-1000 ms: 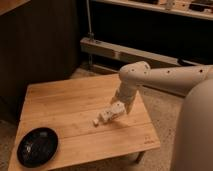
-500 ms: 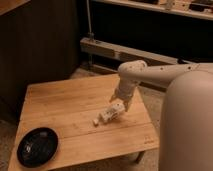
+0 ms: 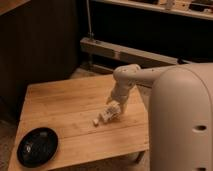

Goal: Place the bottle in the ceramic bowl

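Gripper [image 3: 111, 111] at the bottle [image 3: 96, 121], well apart from the ceramic bowl [image 3: 37, 146], its hold impossible to tell; a loose grasp could drop the bottle short.

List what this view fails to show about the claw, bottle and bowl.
Camera view only.
Bottle: mostly covered by the claw, on the table's right half; label too small.
Ceramic bowl: inside too dark for detail.
Table: near-left corner cut by the bottom edge; far-right corner behind the arm.
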Robot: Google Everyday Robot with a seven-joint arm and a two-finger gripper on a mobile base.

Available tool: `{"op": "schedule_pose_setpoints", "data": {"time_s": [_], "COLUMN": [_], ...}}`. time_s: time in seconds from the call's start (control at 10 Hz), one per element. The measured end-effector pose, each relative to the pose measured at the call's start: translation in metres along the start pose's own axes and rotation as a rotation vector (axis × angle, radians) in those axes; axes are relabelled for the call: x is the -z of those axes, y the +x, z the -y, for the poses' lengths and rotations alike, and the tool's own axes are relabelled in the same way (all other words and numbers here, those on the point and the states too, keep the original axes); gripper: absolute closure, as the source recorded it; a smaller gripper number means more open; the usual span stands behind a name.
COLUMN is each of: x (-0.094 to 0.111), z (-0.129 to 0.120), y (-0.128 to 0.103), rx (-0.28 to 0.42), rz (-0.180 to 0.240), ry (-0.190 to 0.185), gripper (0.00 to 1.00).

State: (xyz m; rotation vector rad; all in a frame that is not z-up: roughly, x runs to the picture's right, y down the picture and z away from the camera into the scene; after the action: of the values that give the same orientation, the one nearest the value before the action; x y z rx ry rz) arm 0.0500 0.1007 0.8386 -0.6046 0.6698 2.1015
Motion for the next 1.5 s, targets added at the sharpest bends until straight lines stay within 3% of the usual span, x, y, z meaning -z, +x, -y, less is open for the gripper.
{"op": "schedule_pose_setpoints", "data": {"time_s": [0.5,1.1,1.5], "x": [-0.028,-0.017,-0.025], "z": [-0.024,-0.006,0.002], "y": [0.006,0.022,0.037], "rx": [0.028,0.008,-0.011], "rz": [-0.021,-0.078,-0.079], "ry": [0.048,0.156,0.166], "gripper": [0.35,0.35,0.35]}}
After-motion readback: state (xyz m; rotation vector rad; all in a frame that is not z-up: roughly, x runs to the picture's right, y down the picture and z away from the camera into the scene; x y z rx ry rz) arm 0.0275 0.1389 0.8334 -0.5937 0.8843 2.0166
